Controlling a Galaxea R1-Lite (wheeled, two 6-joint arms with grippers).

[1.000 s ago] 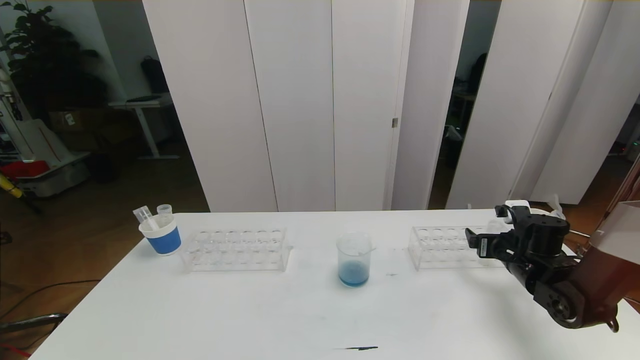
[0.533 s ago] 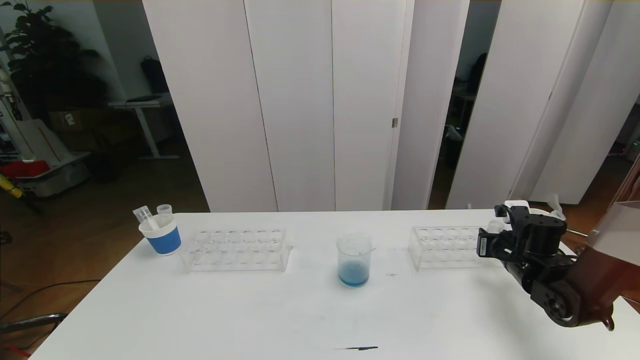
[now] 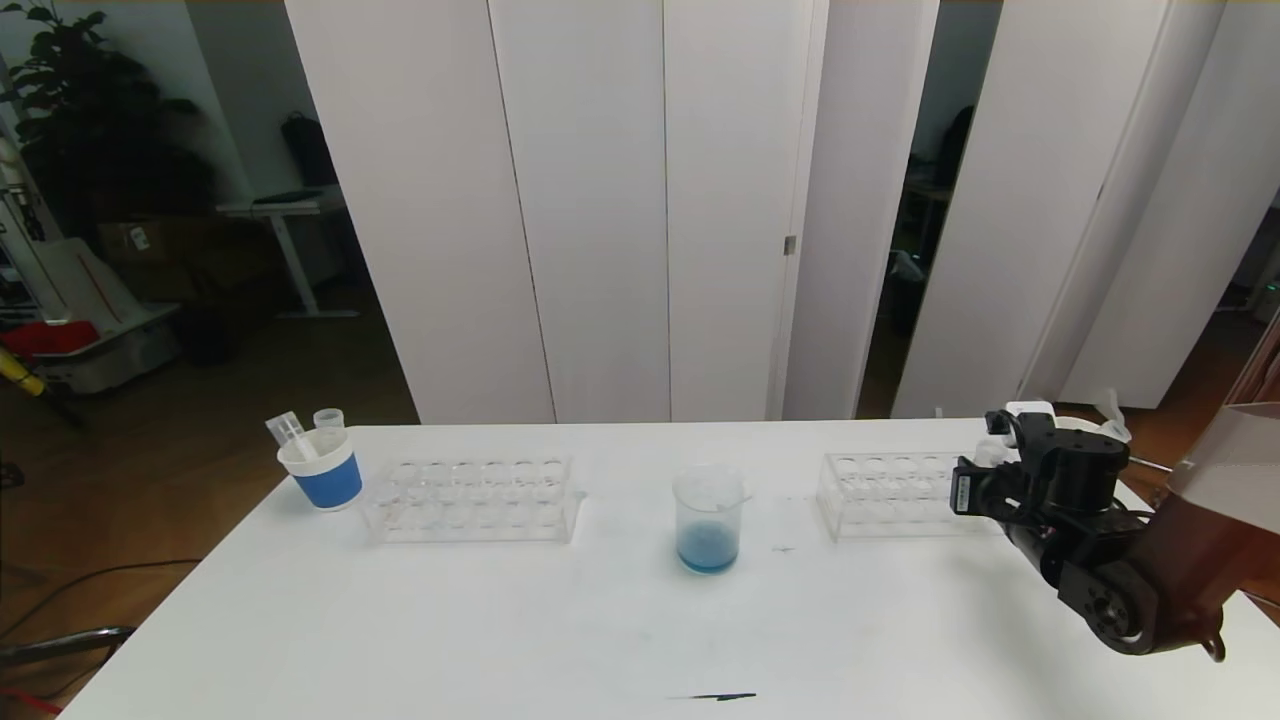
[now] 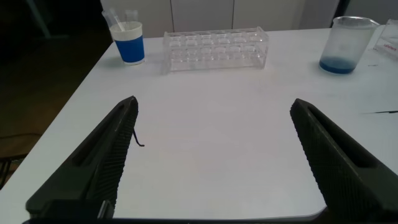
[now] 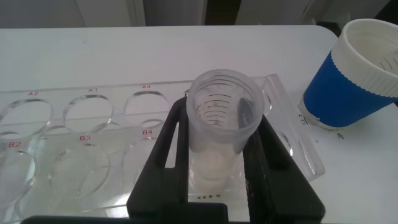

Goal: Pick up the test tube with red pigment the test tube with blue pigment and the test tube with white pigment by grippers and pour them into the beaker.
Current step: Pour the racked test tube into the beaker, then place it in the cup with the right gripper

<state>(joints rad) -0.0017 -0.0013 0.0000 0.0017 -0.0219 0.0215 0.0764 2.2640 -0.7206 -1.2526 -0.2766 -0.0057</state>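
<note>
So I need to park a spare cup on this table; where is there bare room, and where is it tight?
Bare: the wide front of the table, and both gaps beside the beaker, toward the left rack and the right rack. Tight: the right rack's far end, where the right pincer grips a test tube beside a blue cup.

two clear racks (image 3: 470, 498) (image 3: 890, 492), paper cups (image 3: 323, 468) (image 5: 354, 71)
</note>
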